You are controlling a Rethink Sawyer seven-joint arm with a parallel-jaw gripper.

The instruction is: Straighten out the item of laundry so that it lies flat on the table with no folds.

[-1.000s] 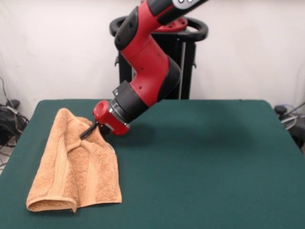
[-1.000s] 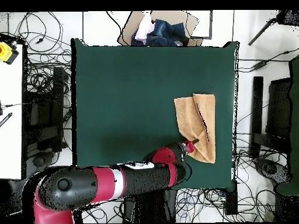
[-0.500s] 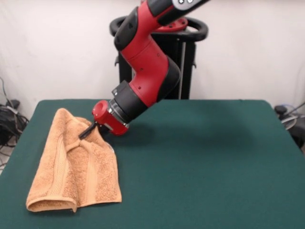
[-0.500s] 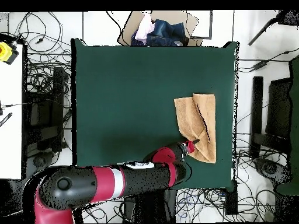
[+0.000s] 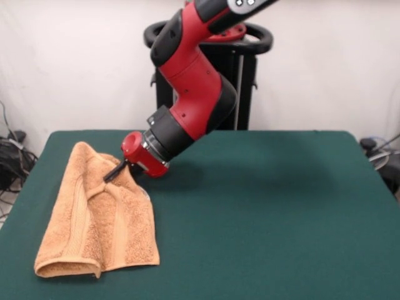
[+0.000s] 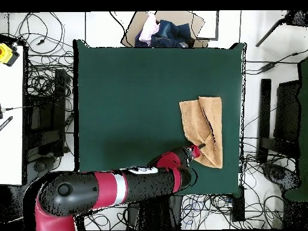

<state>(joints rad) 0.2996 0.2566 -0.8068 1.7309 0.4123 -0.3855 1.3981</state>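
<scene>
The peach hand towel (image 5: pixel 100 219) is bunched lengthwise near one side edge of the green surface (image 5: pixel 262 212), long axis running near-to-far. The tool (image 5: pixel 112 172) is pressed into a fold at its far end; how far it's open can't be made out.

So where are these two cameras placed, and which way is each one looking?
Front view: sits across the table, facing the robot; shows the red arm reaching down, its gripper at the towel.
Overhead view: hangs above, looking straight down at the table; the arm enters from the bottom edge.
Shared: both show the gripper on the folded towel, though turned half round against each other.
</scene>
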